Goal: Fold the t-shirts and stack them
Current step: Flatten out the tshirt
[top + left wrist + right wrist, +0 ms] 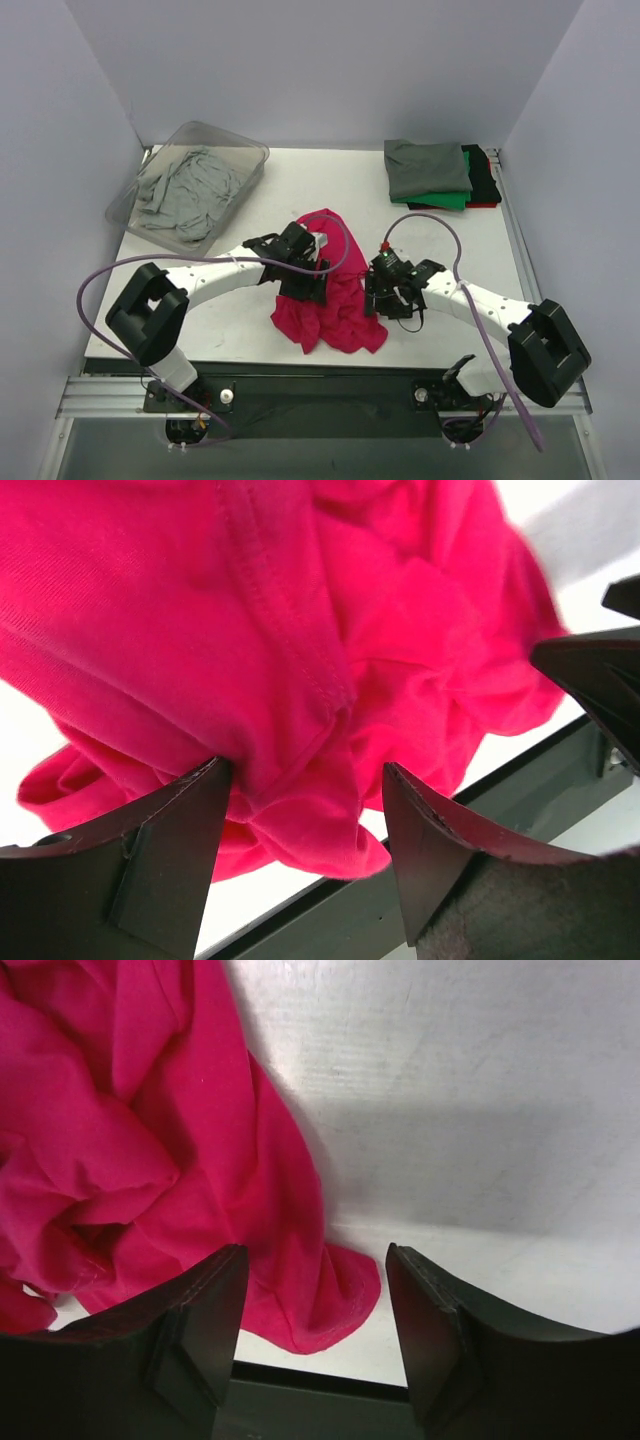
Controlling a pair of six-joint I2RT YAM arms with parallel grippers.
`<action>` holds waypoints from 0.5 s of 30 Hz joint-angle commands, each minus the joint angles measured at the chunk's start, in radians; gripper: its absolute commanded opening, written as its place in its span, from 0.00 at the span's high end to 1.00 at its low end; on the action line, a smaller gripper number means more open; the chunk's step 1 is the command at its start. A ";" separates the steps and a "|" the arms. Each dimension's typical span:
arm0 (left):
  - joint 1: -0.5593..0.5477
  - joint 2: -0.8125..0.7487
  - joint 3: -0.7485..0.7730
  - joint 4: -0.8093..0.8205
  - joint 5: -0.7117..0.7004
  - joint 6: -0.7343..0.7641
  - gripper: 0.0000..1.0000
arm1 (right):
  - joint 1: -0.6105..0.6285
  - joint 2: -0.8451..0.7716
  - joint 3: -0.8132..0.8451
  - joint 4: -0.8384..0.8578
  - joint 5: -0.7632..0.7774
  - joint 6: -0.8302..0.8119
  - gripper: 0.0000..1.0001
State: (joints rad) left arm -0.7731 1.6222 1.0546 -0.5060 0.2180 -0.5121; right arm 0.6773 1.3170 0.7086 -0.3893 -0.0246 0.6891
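From above, we are seeing the magenta t-shirt [335,315] lying crumpled at the table's [300,175] near edge (about midway along), with the left gripper [305,285] and right gripper [385,303] flanking it. Left wrist: spread jaws are straddling a fold, unclamped. Right wrist: parted jaws are hovering over the cloth's edge.

A plain magenta-red t-shirt [335,300], without print and with a seam stitched in the same colour, lies between the two pairs of black jaws. The surface [300,185] is white. Beyond the right jaws are a dark grey t-shirt [427,165], a green t-shirt [440,200], a black t-shirt [484,172] and a red t-shirt [485,205]. Beyond the left jaws, a light grey t-shirt [185,190] fills a clear bin [228,137].
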 commanded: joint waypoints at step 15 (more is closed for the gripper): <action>-0.009 0.030 -0.001 0.003 -0.019 -0.043 0.79 | 0.045 0.068 0.003 -0.025 -0.081 -0.002 1.00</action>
State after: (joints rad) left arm -0.7773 1.6825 1.0374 -0.5053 0.2111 -0.5476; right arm 0.7212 1.4181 0.6964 -0.3561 -0.1207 0.6868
